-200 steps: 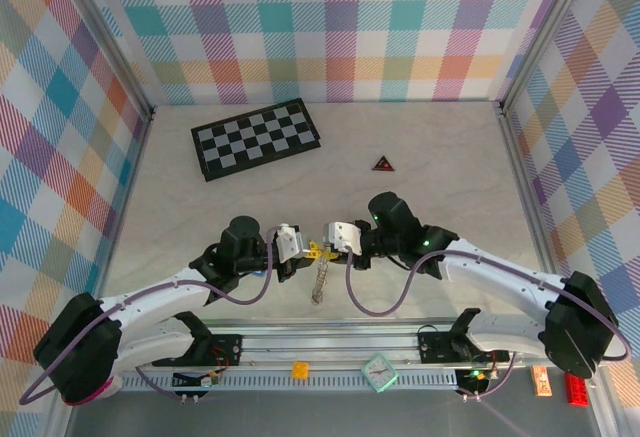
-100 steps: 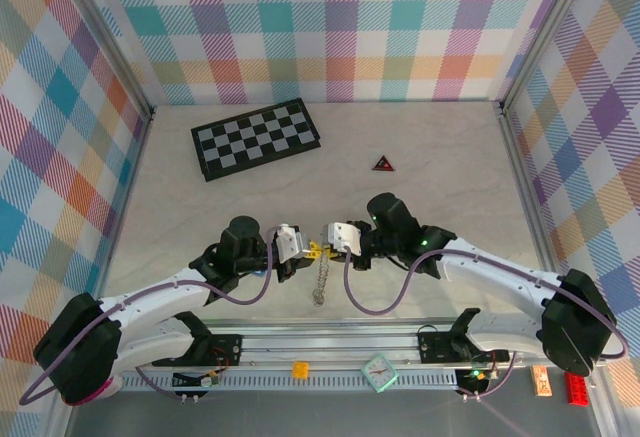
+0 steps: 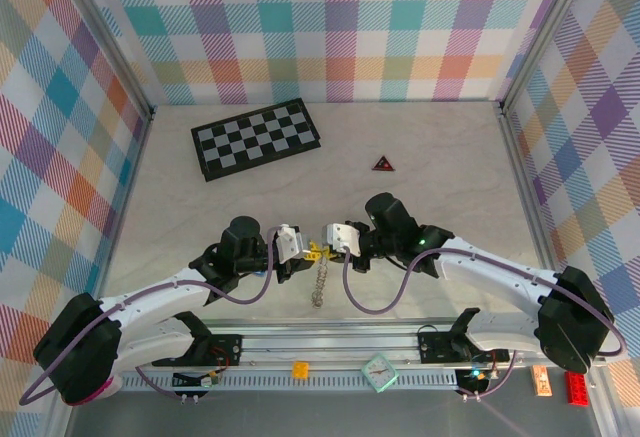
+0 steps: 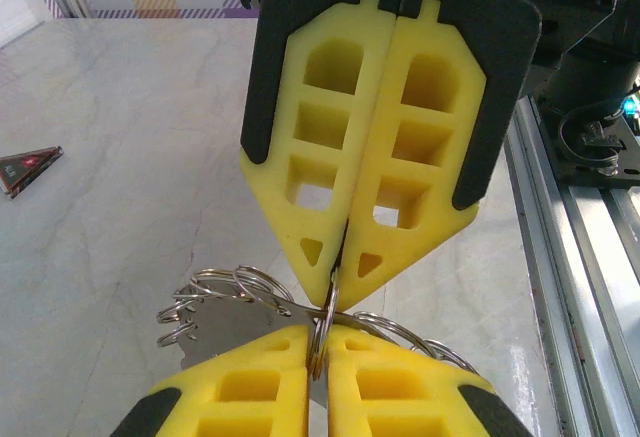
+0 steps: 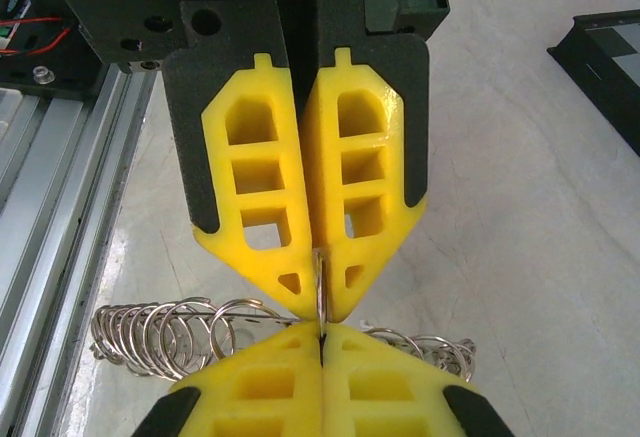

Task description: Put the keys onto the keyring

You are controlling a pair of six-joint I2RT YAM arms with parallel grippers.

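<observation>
**A:** Where's the keyring point(image 3: 319, 279)?

**B:** Near the front of the counter point(image 3: 440, 177), midway between the two arms. Its top end is caught between the claws. The rest trails toward the near rail point(image 3: 340, 342) as a string of small silvery rings.

**A:** The left claw point(image 3: 307, 250)?

**B:** Slightly open, around the keyring. In the right wrist view its yellow pads point(image 5: 250, 197) are slightly apart at the tips with a thin ring edge-on between them.

**A:** And the right claw point(image 3: 323, 248)?

**B:** Closed, on that same ring. The two claws face each other tip to tip, almost touching.

**A:** Does the chain hang, or lie on the counter?

**B:** I can't tell.

**A:** Anything else?

**B:** A checkerboard point(image 3: 256, 138) at the back left and a small dark triangle point(image 3: 383, 164) behind the right claw, both well apart from the claws.
</observation>
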